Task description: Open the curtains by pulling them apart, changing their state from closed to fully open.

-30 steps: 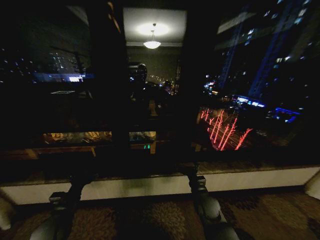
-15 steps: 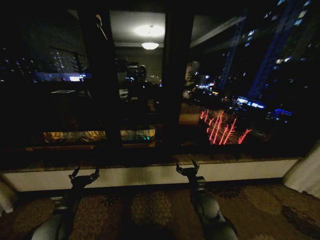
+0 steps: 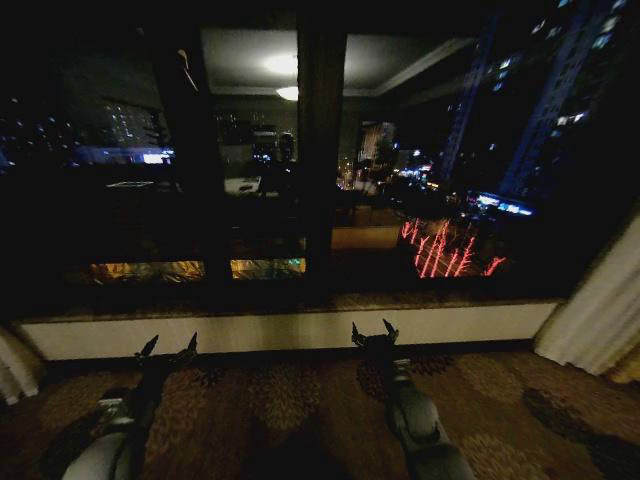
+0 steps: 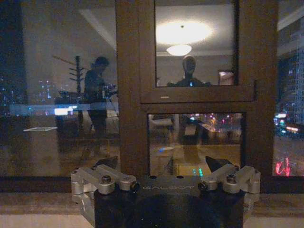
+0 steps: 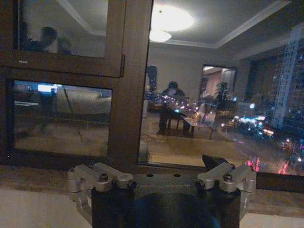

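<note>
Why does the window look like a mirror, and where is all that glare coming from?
Head view: the dark window glass mirrors the lit room, the ceiling lamp glaring; the carpet stays dim. Left wrist view: the lamp reflection blooms pale above the left gripper. Right wrist view: similar bloom.

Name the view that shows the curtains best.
The head view: one pale curtain panel hangs at the right edge and another bunches at the far left. Both wrist views face the window frame and bare glass instead.

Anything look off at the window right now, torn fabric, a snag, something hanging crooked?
Nothing stands out. The sheer cream-white curtains hang gathered at the window's far edges, dark glass bare between. The left gripper and right gripper are open and empty, low before the pale sill.
</note>
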{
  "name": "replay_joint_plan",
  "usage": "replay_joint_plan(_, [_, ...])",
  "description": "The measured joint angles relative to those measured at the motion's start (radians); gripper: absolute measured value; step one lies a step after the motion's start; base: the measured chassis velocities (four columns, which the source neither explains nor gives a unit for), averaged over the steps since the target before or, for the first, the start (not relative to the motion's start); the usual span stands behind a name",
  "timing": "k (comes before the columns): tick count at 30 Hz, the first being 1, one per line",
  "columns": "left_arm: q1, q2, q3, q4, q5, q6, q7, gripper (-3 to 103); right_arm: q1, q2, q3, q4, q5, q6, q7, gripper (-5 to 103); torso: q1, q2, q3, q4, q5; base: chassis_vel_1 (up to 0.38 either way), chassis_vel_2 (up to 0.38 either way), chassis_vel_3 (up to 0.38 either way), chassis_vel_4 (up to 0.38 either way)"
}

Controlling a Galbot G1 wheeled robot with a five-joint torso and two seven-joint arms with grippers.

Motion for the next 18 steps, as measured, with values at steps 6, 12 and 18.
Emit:
replay_joint_plan(6, [0.007, -0.007, 0.002, -0.01, 0.003, 0.002, -0.001, 100, -0.012, 0.001, 0.003, 0.008, -0.001, 0.001, -0.001, 100, 0.0, 0.0, 0.0, 0.0, 0.0, 0.085, -0.345, -0.081, 0.361])
replay_joint_plan(12, [0.011, -0.009, 0.002, -0.013, 0.006, 0.001, -0.001, 100, -0.013, 0.002, 0.006, 0.011, -0.002, 0.008, -0.002, 100, 0.0, 0.0, 0.0, -0.0001, -0.0004, 0.091, -0.365, -0.085, 0.366])
replay_joint_plan(18, [0.013, -0.009, 0.003, -0.023, 0.004, 0.001, -0.002, 100, -0.014, 0.004, 0.008, 0.003, 0.0, 0.022, -0.002, 100, -0.001, 0.001, 0.0, 0.0, -0.0003, 0.084, -0.097, -0.081, 0.125])
